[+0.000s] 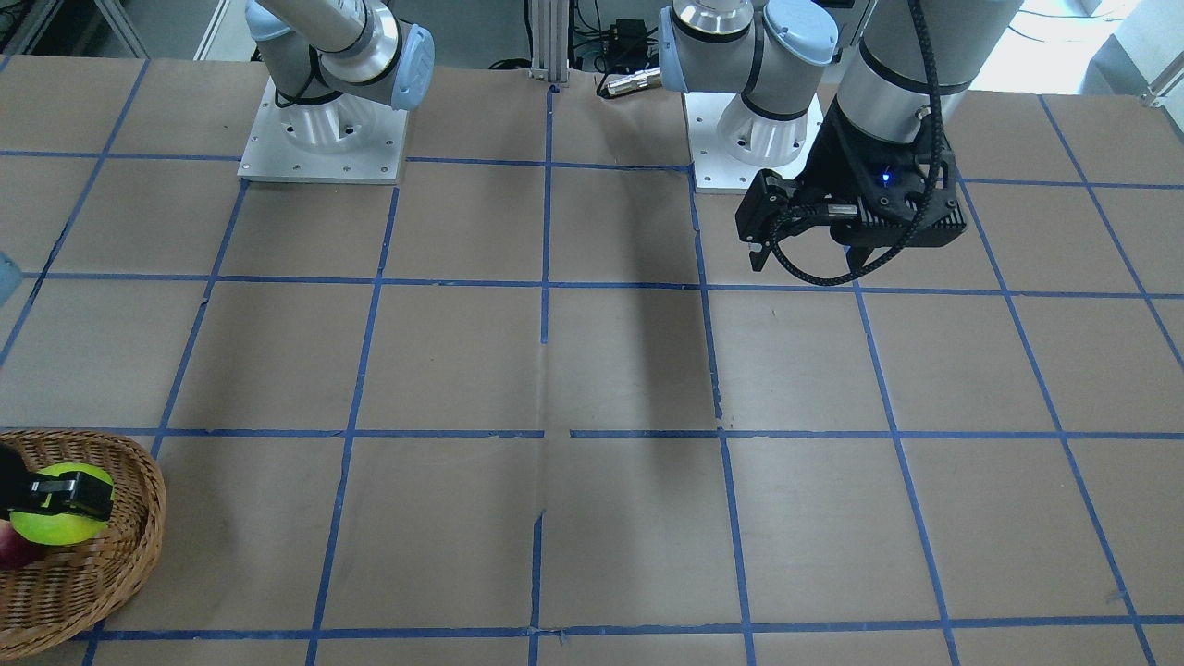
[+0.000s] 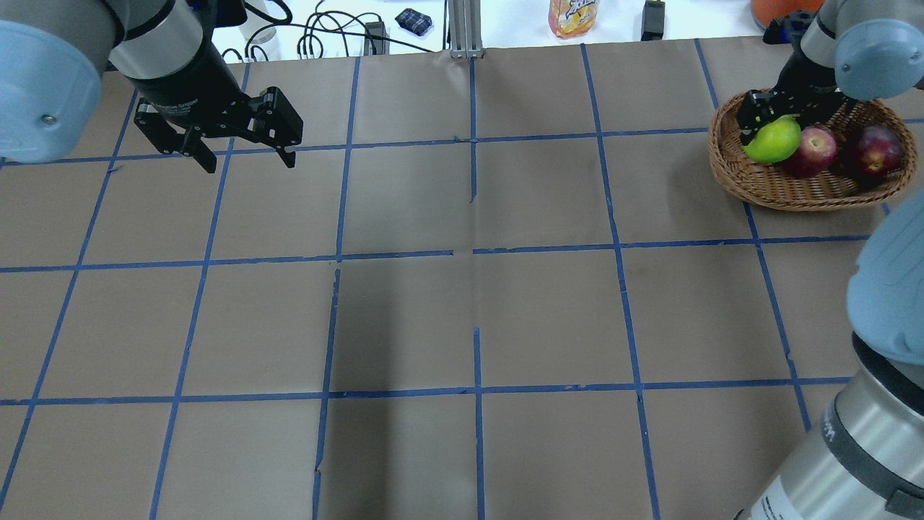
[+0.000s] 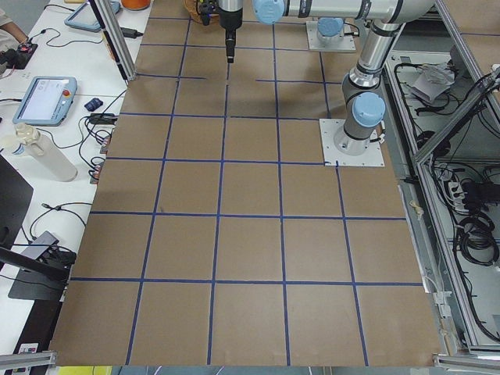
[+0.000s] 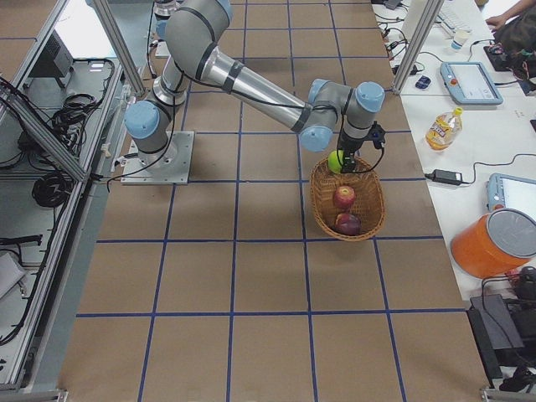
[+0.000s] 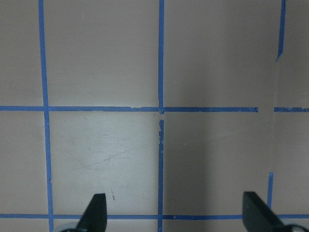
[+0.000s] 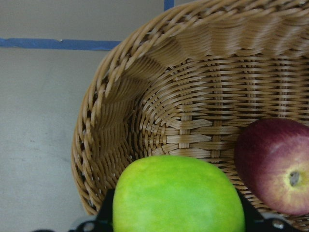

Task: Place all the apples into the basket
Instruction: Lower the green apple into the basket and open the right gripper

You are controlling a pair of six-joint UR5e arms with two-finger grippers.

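Note:
The wicker basket (image 2: 794, 196) stands at the table's far right and also shows in the front view (image 1: 102, 583). A red apple (image 2: 814, 148) and a dark maroon apple (image 2: 875, 148) lie in it. My right gripper (image 2: 769, 128) is shut on the yellow-green apple (image 2: 774, 142) and holds it over the basket's left end. In the right wrist view the green apple (image 6: 178, 198) sits between the fingers, above the basket wall (image 6: 193, 96), with the red apple (image 6: 277, 169) beside it. My left gripper (image 2: 250, 165) is open and empty, above the table at the far left.
The table is brown paper with a grid of blue tape. The arm bases (image 1: 322, 139) stand at the robot's edge. A juice bottle (image 2: 574, 16) and cables lie beyond the far edge. The left wrist view shows only bare table under the open gripper (image 5: 176, 212).

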